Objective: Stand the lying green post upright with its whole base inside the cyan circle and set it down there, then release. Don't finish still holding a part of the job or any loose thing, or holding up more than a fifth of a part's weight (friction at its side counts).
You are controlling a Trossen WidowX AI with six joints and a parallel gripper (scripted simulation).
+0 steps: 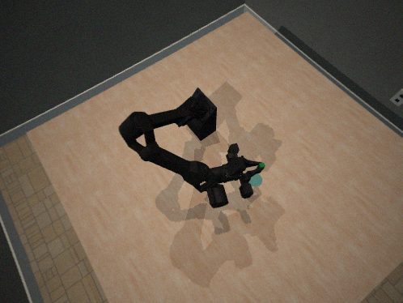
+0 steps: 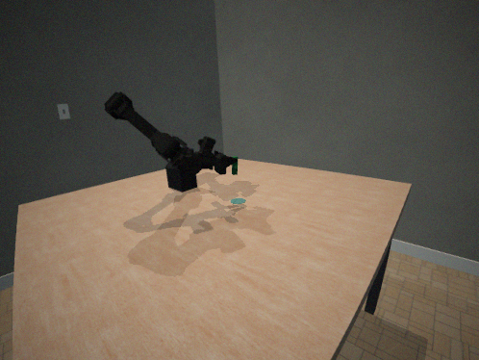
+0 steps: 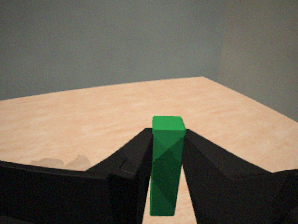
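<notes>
My gripper (image 3: 166, 135) is shut on the green post (image 3: 165, 165), which stands upright between the two black fingers in the wrist view. In the exterior view the post (image 2: 235, 166) hangs in the air well above the table, at the tip of the arm. The cyan circle (image 2: 238, 200) lies flat on the table below it. From above, the post's top (image 1: 261, 165) shows just beside the cyan circle (image 1: 256, 180).
The arm's black base (image 1: 203, 114) stands on the wooden table behind the gripper. The table's far edge (image 2: 317, 169) runs beyond the circle, with grey walls behind.
</notes>
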